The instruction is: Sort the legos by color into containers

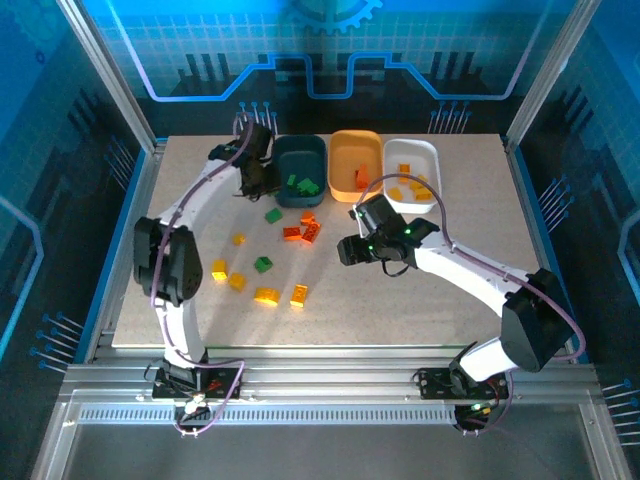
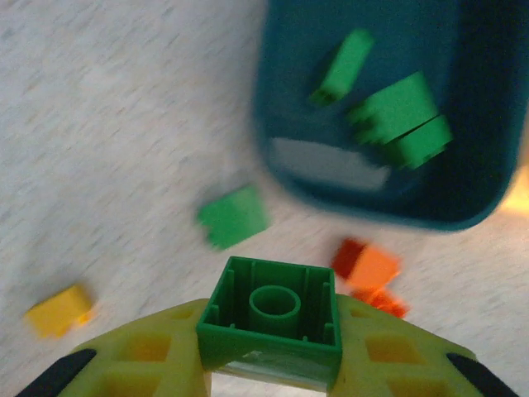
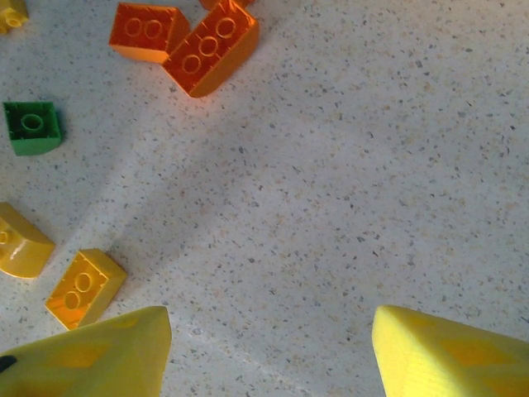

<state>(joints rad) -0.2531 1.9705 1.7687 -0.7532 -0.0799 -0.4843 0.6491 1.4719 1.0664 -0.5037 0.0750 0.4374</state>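
My left gripper [image 1: 248,180] hangs above the table just left of the dark teal bin [image 1: 283,160]. It is shut on a green lego [image 2: 271,318], held hollow side up between the yellow fingers [image 2: 149,356]. The teal bin [image 2: 281,99] holds several green legos [image 2: 397,116]. The orange bin [image 1: 352,137] has a red-orange lego [image 1: 361,177] in it, and the white bin [image 1: 415,143] holds yellow-orange ones [image 1: 405,170]. My right gripper [image 1: 348,250] [image 3: 271,347] is open over bare table. Red-orange legos [image 3: 211,45] lie ahead of it to its left.
Loose legos lie mid-table: green ones [image 1: 273,215] [image 1: 263,264], a red-orange cluster [image 1: 302,231], and yellow ones [image 1: 239,239] [image 1: 219,270] [image 1: 266,296] [image 1: 299,295]. The three bins stand in a row at the back. The right half of the table is bare of loose legos.
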